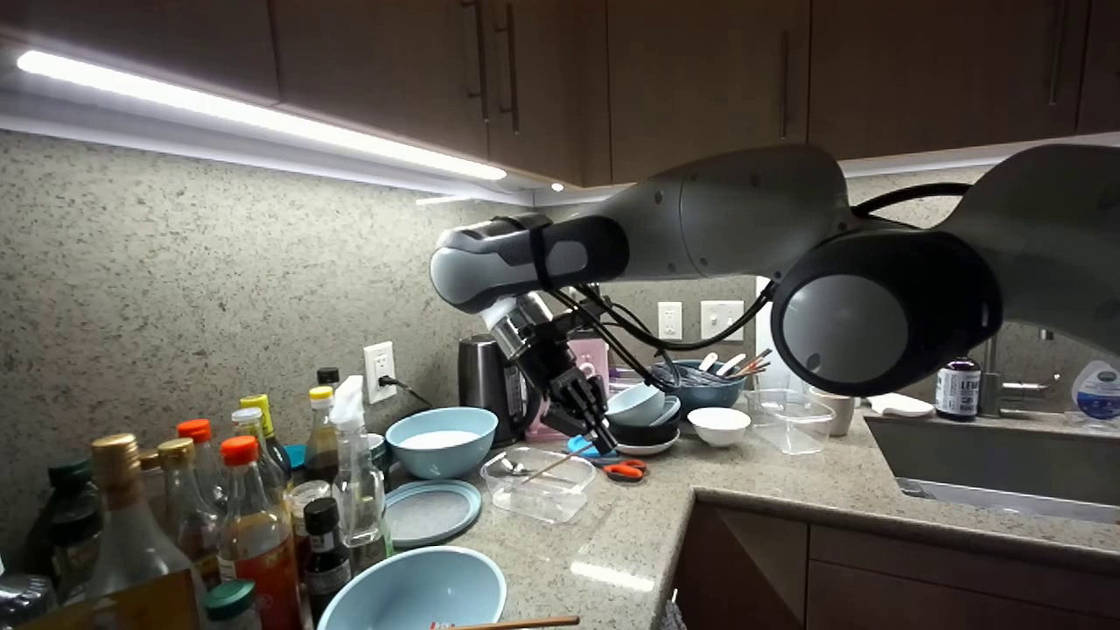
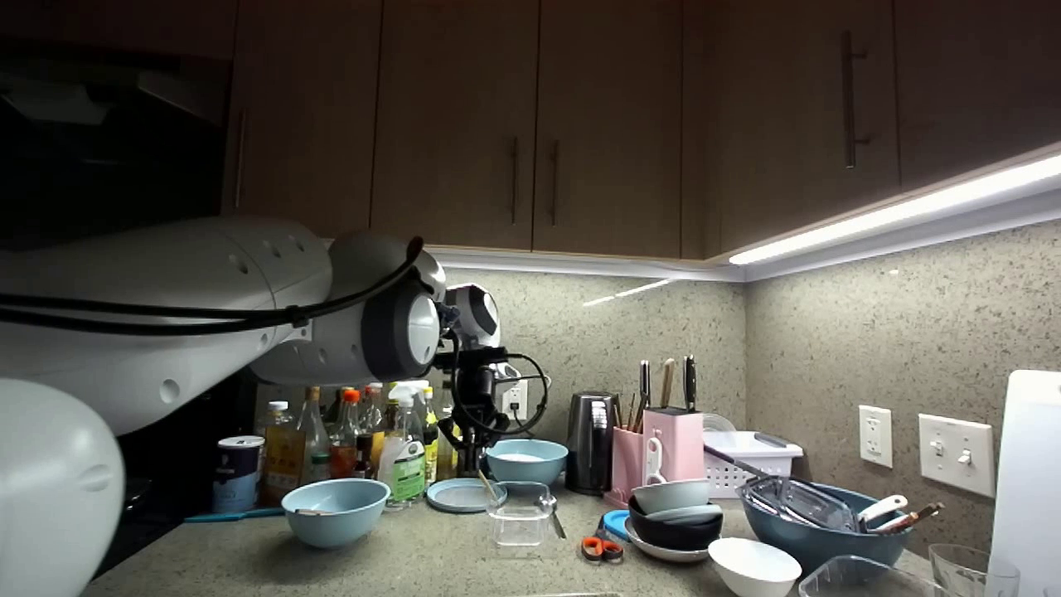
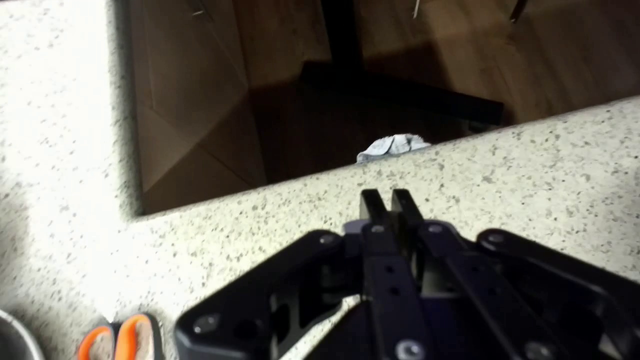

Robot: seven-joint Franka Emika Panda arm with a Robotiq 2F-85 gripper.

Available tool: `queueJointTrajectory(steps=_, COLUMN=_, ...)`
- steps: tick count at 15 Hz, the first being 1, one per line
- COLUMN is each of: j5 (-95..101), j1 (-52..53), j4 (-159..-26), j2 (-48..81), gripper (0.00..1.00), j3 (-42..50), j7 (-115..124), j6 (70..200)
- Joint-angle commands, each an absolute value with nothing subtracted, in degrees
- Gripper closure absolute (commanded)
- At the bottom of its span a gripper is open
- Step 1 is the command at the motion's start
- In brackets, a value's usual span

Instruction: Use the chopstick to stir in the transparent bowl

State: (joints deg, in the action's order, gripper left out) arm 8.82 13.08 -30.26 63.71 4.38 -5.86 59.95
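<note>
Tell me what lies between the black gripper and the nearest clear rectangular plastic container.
A thin, light-brown wooden chopstick, slanting from the gripper down into the container, in an exterior view.

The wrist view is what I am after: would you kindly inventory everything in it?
counter: 1, pale speckled, left and across the middle
scissors: 1, orange and black, on the counter, bottom left
dish: 1, grey, pale-rimmed, bottom-left corner, partly seen
cloth: 1, whitish, at the counter's edge
cabinet fronts: count unclear, brown, upper left
floor: 1, brown, top
stand: 1, black, on the floor
thin objects: 2, pale and dark, top edge, unidentifiable
gripper: 1, black, bottom, right of centre
</note>
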Motion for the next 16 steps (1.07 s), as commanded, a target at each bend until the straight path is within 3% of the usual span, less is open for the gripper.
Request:
queueJointTrajectory(steps=1, j5=15.4, j1=15.9, j4=-27.7, j2=66.1, gripper=0.98, j3=7.0, j7=-11.5, j6=66.5)
queueJointTrajectory(steps=8, j5=21.0, j1=17.5, j4=-27.5, j2=68.3, gripper=0.98, j3=10.3, j7=-9.7, j6=72.5)
queueJointTrajectory(steps=16, j5=19.3, j1=16.3, j4=-29.0, j2=67.6, gripper=0.98, j3=12.0, j7=-7.9, j6=61.3)
